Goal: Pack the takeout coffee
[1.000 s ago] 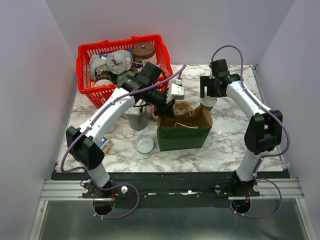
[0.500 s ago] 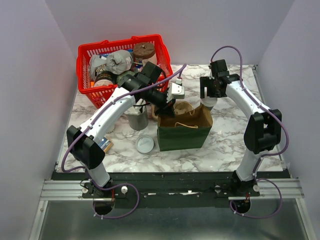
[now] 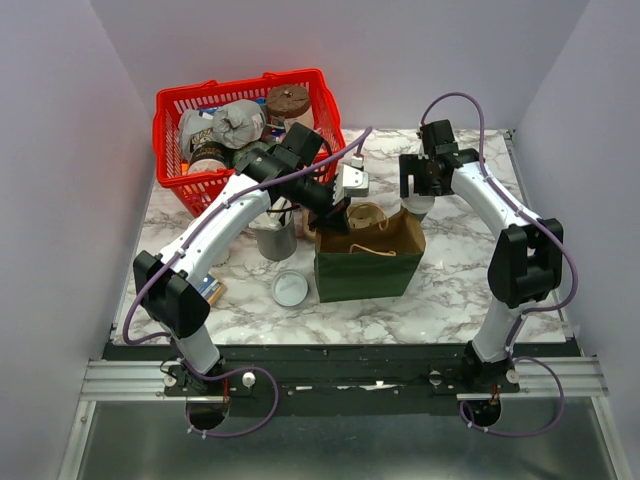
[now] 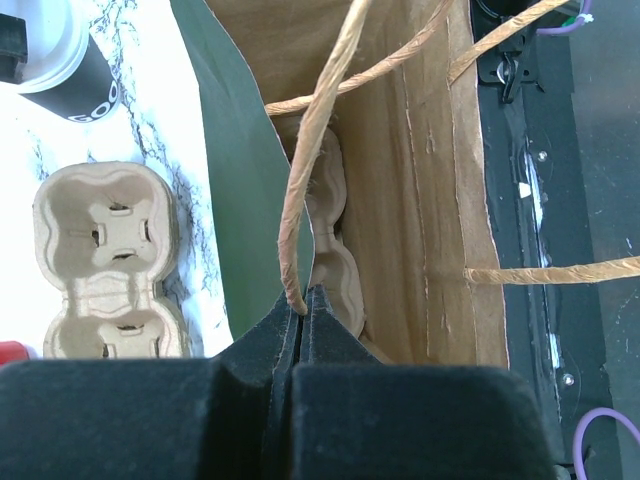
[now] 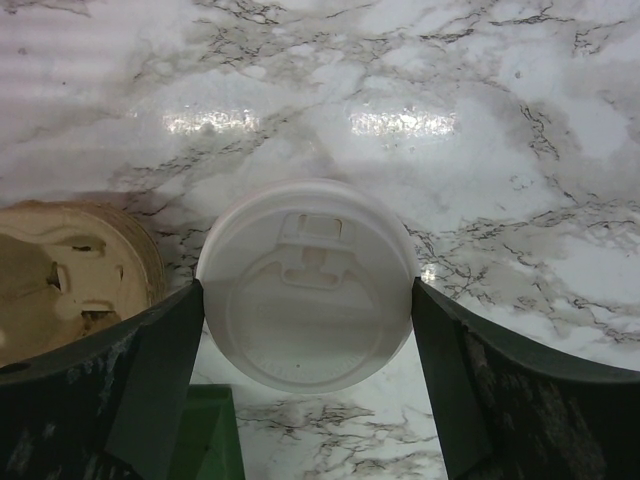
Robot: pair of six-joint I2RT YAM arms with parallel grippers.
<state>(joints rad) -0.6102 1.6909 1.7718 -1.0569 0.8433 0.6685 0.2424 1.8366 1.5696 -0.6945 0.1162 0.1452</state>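
Upright takeout coffee (image 5: 308, 286), lid up, between spread right gripper (image 5: 306, 400), left gripper (image 4: 302, 318) pinching bag handle (image 4: 312, 160)

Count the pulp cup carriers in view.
At least 3. A stack of nested carriers lies on the marble table beside the green bag; another carrier sits inside the bag. Others may be hidden in the red basket.

**Left pinched shut, right spread wide**

Left arm reaches from its base at 7 o'clock up toward centre, wrist bent down; left gripper (image 4: 301, 312) has jaws pressed together, a thin strand nipped between the tips. Right arm arcs from 5 o'clock up to 1 o'clock; right gripper (image 5: 305, 330) points down, jaws wide apart.
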